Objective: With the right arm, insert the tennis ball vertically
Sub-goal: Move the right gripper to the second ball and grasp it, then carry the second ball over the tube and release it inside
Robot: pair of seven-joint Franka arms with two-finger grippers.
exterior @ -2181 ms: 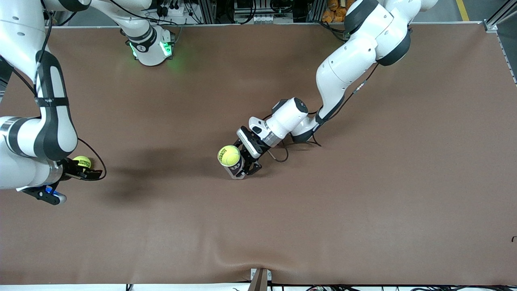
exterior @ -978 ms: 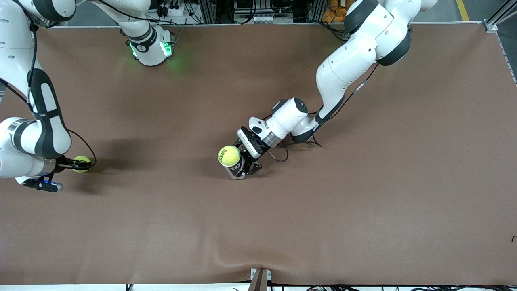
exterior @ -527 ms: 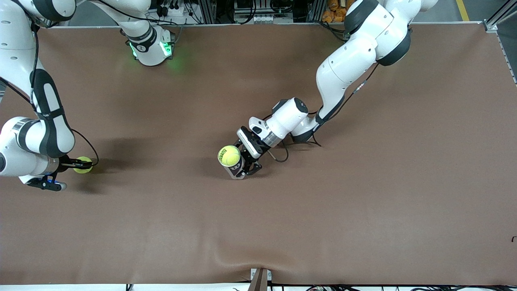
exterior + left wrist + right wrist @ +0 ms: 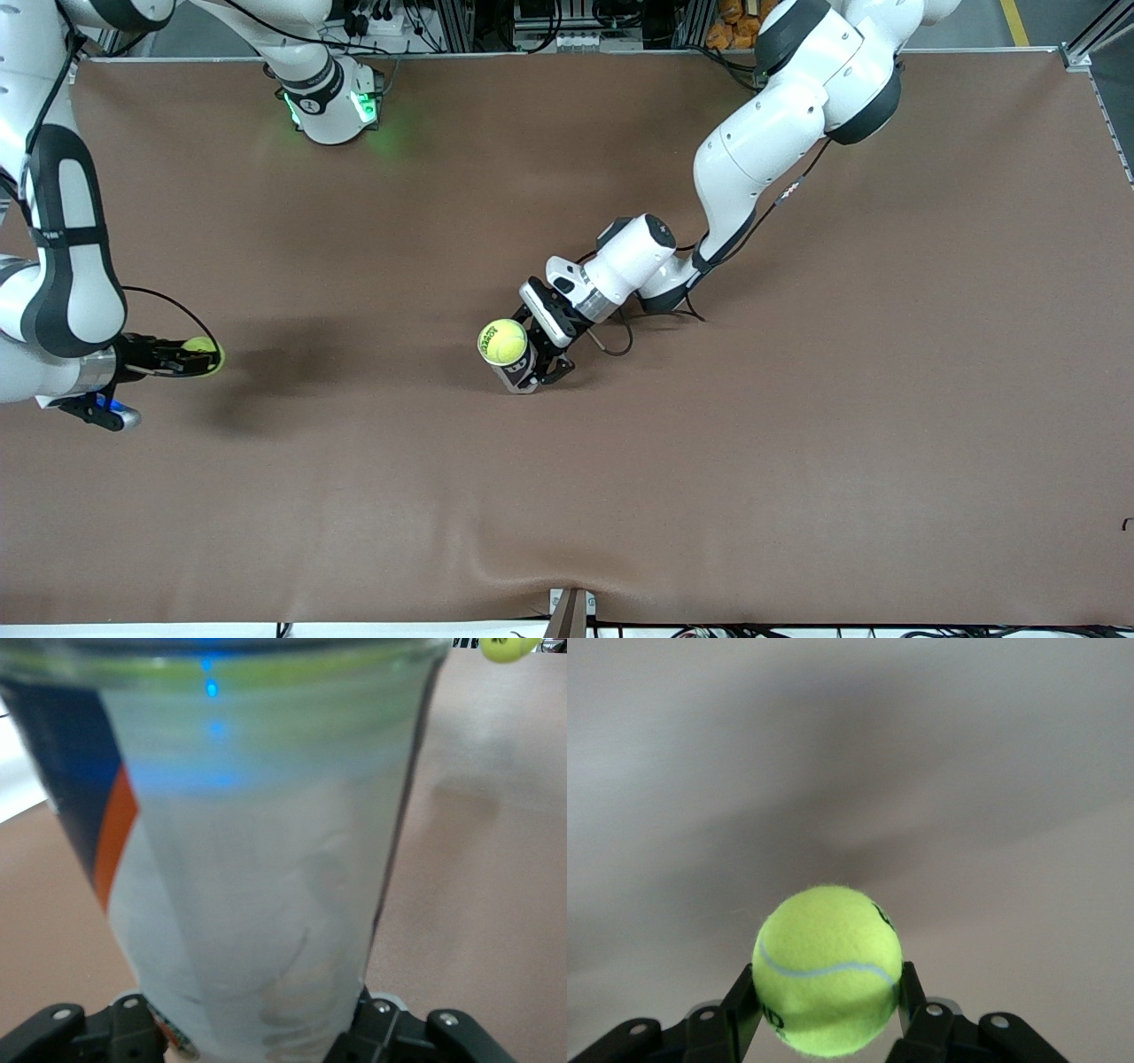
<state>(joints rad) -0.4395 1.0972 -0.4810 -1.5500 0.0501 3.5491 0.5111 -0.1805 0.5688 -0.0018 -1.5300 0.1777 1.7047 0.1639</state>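
A yellow-green tennis ball (image 4: 207,355) (image 4: 828,981) is pinched between the black fingers of my right gripper (image 4: 197,357) (image 4: 827,1014), which is shut on it well above the mat at the right arm's end of the table. In the middle of the table stands a clear tube (image 4: 517,366) (image 4: 257,859) with a blue and orange label. My left gripper (image 4: 534,361) (image 4: 261,1032) is shut on its lower part. A second tennis ball (image 4: 502,341) sits in the tube's open top. The held ball (image 4: 508,647) also shows small in the left wrist view.
The brown mat (image 4: 797,425) covers the whole table and has a raised fold (image 4: 567,567) at the edge nearest the front camera. The right arm's base (image 4: 332,106) glows green at the table's robot edge. A cable (image 4: 611,341) loops beside the left gripper.
My right gripper has shut on the tennis ball and carried it a little toward the middle of the table. The left arm and the tube have not moved.
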